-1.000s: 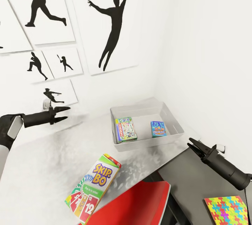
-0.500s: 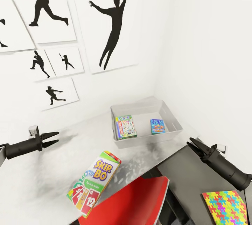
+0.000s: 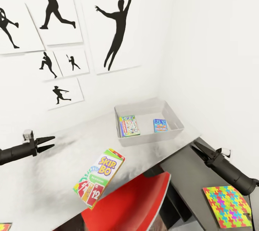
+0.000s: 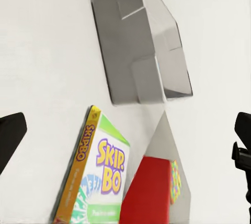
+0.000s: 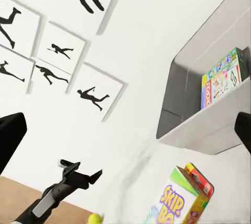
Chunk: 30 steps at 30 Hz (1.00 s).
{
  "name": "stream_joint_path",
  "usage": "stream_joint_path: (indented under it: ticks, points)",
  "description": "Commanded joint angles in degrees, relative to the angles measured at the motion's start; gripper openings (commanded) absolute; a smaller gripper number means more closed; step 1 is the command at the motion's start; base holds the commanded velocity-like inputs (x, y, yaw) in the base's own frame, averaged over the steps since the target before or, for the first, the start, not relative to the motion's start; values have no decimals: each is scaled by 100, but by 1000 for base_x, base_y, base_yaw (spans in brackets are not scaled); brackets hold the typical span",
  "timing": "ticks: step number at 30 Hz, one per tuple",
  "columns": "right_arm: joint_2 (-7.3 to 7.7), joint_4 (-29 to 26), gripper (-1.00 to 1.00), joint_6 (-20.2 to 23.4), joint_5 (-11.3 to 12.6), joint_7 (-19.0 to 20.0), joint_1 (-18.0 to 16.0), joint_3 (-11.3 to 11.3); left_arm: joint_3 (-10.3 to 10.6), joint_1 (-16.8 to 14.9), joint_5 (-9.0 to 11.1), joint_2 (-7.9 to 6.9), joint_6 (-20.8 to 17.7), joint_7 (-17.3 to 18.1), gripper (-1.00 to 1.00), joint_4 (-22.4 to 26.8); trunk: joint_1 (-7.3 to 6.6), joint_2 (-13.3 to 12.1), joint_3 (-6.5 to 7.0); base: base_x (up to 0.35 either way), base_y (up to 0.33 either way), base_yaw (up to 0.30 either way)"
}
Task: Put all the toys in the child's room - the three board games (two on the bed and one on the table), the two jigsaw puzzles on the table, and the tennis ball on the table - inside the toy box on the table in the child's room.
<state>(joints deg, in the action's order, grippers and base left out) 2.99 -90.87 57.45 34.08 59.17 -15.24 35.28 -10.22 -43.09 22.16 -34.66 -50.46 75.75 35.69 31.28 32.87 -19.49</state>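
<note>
Left tool [image 3: 51, 143] open, empty; right tool [image 3: 194, 147] likewise

Both arms end in matte black cylindrical forearms. Each gripper, the left gripper [image 3: 49, 143] and the right gripper [image 3: 195, 148], carries two slim, pointed black fingers. A small grey-white block sits atop each wrist.

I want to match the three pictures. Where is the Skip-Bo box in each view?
Head view: Skip-Bo box low and centre-left, on the table's near edge.
Left wrist view: along the bottom edge, left of centre.
Right wrist view: bottom right corner.
Shared landmark: the grey toy box.
</note>
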Motion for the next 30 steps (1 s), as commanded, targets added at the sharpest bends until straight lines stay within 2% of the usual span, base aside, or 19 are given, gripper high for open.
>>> stream_joint_path:
  ticks: [1,8,14,30]
  points:
    - [0,-1,100,20,-13,24,-5,5,1,-4,12,-2,-52,10,100,-1,-1,8,1,-311,-6,0]
    - [0,-1,100,20,-17,24,-5,1,2,0,8,-4,-52,10,100,-1,-1,8,67,-224,-128,18]
    - [0,6,100,15,-36,4,-5,-3,3,2,14,2,-52,10,100,-1,-1,8,107,-37,-40,50]
    - [0,8,100,10,-42,-28,-5,-12,16,3,26,11,-46,10,100,-1,-1,8,114,-64,-2,3]
